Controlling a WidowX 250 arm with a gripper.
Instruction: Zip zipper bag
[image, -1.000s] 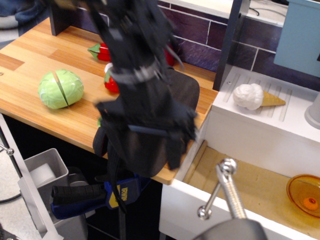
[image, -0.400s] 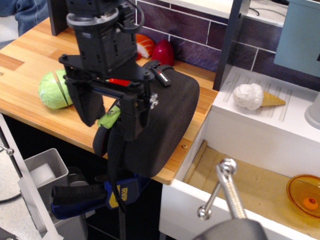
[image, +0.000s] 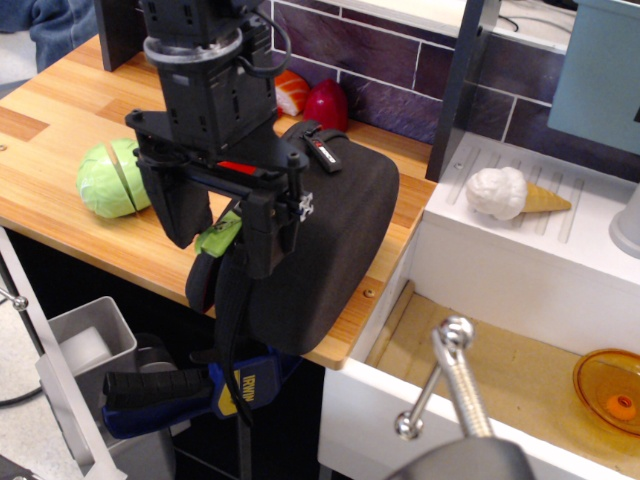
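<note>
The zipper bag (image: 330, 250) is a large black rounded fabric case lying on the wooden counter's front right corner, partly overhanging the edge. Its black handle with a small red-white tag (image: 322, 145) is at the far end, and black straps (image: 232, 320) hang down over the counter front. My gripper (image: 220, 228) hangs over the bag's left side, jaws open, one finger (image: 183, 205) left of the bag and the other (image: 262, 235) over its near left edge. A green piece shows between the fingers; I cannot tell what it is. The zipper itself is hidden behind the gripper.
A green toy cabbage (image: 112, 180) lies left of the gripper. Red toy vegetables (image: 320, 103) sit behind the bag by the purple tiled wall. A blue-black clamp (image: 190, 388) hangs below the counter. A white toy sink unit (image: 520, 260) with an ice-cream cone (image: 510, 195) stands right.
The arm swept from over the bag to its left side within the first half second, uncovering the bag's top. Since then the gripper has hardly moved, shifting slightly.
</note>
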